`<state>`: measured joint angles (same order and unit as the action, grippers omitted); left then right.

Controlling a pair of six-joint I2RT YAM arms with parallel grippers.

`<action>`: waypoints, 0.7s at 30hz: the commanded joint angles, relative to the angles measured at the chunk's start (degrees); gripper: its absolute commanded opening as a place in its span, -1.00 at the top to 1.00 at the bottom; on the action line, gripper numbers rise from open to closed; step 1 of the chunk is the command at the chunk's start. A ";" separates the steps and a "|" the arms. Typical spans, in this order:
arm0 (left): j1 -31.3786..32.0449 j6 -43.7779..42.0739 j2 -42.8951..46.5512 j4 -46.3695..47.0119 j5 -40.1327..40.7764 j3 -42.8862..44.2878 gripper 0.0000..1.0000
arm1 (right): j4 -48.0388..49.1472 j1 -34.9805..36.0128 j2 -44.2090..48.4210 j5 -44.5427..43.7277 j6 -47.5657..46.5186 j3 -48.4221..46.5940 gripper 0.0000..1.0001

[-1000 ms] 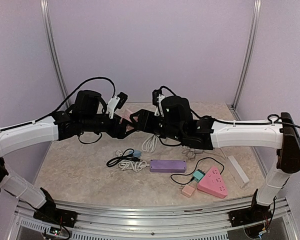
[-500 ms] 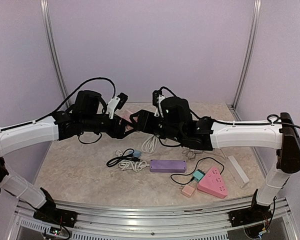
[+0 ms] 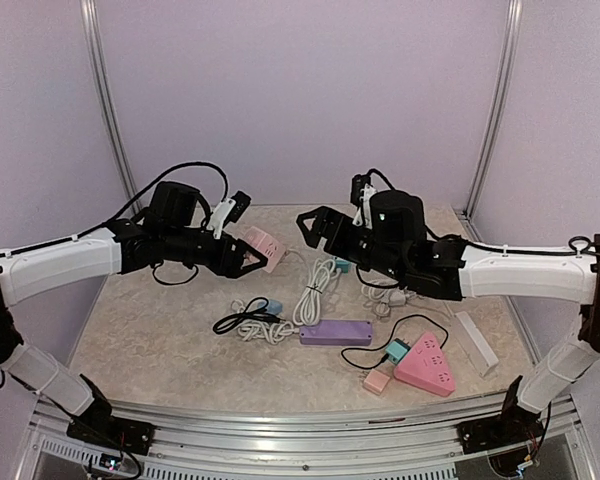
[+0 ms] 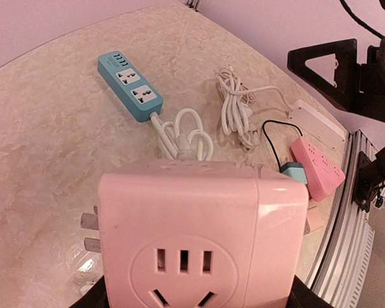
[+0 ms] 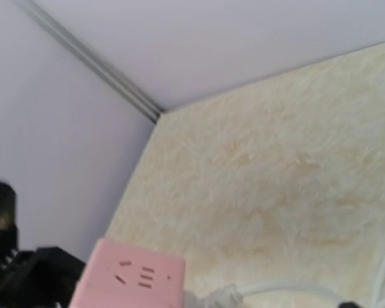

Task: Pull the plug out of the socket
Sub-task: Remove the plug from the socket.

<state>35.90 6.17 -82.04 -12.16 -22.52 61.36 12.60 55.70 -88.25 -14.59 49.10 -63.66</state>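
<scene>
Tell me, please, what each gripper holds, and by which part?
The left gripper grips the pink cube socket by its two sides; the right gripper is open and empty.

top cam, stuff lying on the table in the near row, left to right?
cord tangle → purple power strip → pink triangular power strip → white power strip
</scene>
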 commanded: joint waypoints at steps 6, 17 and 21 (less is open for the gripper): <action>-4.32 -1.57 2.65 4.19 -12.98 1.32 0.61 | -2.07 -2.74 8.13 2.95 -8.69 4.46 -0.99; -9.59 0.99 -2.97 -2.79 -38.26 9.19 0.63 | -9.21 -5.61 16.17 25.18 -32.14 8.58 -0.93; -9.71 1.55 -4.05 -3.18 -42.01 9.68 0.63 | -16.65 -3.95 14.43 27.08 -39.36 5.19 -0.88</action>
<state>26.33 6.63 -85.25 -16.38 -54.02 68.62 5.17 50.28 -72.82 6.79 20.16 -56.01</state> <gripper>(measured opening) 0.620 0.952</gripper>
